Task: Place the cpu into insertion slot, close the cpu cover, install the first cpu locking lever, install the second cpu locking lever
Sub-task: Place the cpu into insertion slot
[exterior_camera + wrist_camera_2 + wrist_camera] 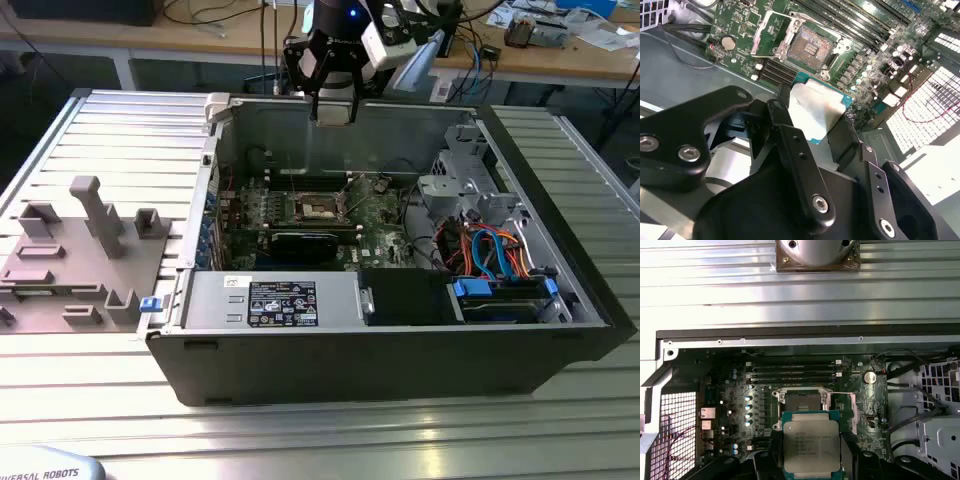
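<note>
Over the ribbed worktop (120,390), the hand (333,110) clamps the cpu (811,442) above the insertion slot (801,401); tilted lowering could bend contacts.

Electronics lab — cable-strewn benches (150,38), opened computer case (350,350).

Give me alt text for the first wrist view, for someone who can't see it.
The pincer holds the cpu, silver top facing the camera, over a green motherboard inside an open computer case. The insertion slot beyond it is uncovered, with no chip in it.
</note>
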Controlling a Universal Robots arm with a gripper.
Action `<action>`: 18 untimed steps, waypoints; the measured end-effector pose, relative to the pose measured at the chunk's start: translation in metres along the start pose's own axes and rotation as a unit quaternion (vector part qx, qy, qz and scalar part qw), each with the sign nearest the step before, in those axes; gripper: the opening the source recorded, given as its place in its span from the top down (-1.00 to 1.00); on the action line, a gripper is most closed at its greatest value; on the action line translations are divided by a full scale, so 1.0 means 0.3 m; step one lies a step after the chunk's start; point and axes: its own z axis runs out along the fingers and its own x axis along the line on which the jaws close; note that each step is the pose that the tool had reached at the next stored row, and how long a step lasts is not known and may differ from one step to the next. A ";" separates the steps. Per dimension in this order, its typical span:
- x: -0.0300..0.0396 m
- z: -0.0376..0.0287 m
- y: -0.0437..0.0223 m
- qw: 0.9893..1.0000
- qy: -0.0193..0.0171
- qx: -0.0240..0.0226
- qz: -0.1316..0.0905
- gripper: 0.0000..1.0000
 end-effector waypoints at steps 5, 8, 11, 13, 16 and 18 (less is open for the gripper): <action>0.004 0.002 0.000 1.000 0.000 0.000 0.000 -0.09; 0.004 0.002 0.000 1.000 0.000 0.000 0.000 -0.09; 0.006 0.003 0.000 1.000 0.000 0.000 0.000 -0.09; 0.007 0.005 -0.001 1.000 0.000 0.000 0.000 -0.09; 0.008 0.008 -0.001 1.000 0.000 0.000 0.000 -0.09; 0.008 0.009 -0.001 1.000 0.000 0.000 0.000 -0.09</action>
